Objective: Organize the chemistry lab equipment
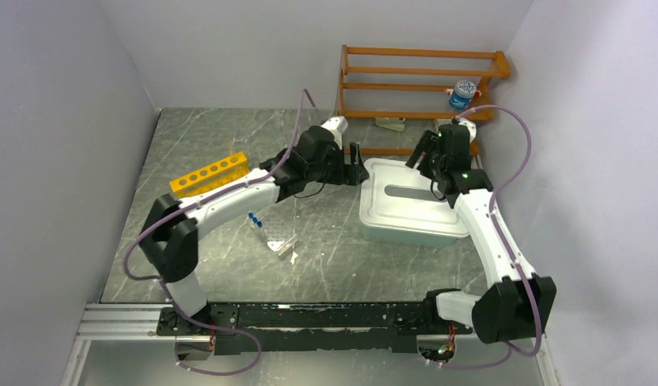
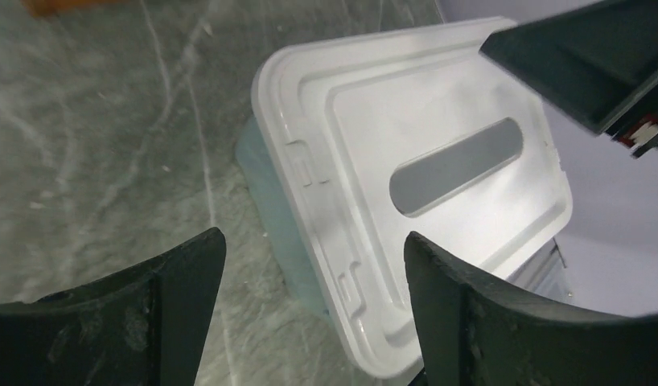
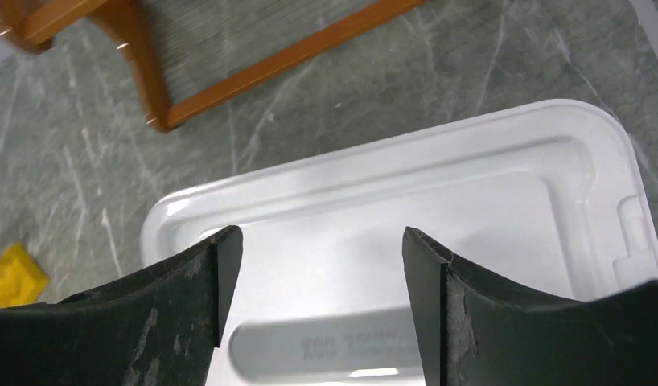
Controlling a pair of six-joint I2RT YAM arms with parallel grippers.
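- Top view first: we find the left gripper (image 1: 358,165) at the far left corner of the tub (image 1: 406,232), jaws spread wide and nothing between them.
- The right gripper (image 1: 422,154) hangs over the far side of the white lid (image 1: 390,211), and it too is released and empty.
- Out on the table (image 1: 189,265), the yellow holed rack (image 1: 209,174) lies just beyond the left arm, well apart from the tub.
- The clear tray (image 1: 279,237) sits nearer to us, with the blue-capped tubes (image 1: 255,217) at its far left edge.
- The orange wooden shelf (image 1: 422,80) stands against the back wall, with a blue-and-white container (image 1: 462,94) on its right end.
- Over to the left wrist: we see both fingers (image 2: 165,305) parted. The lid's corner and grey slot lie below them, with the tub's pale teal wall under that. A dark finger of the right gripper (image 2: 583,56) pokes in at the top right.
- Right wrist now: the fingers (image 3: 503,322) are apart and only the lid shows between them. The shelf's rail is beyond, and a corner of the yellow holed rack (image 3: 12,277) is at the left edge.
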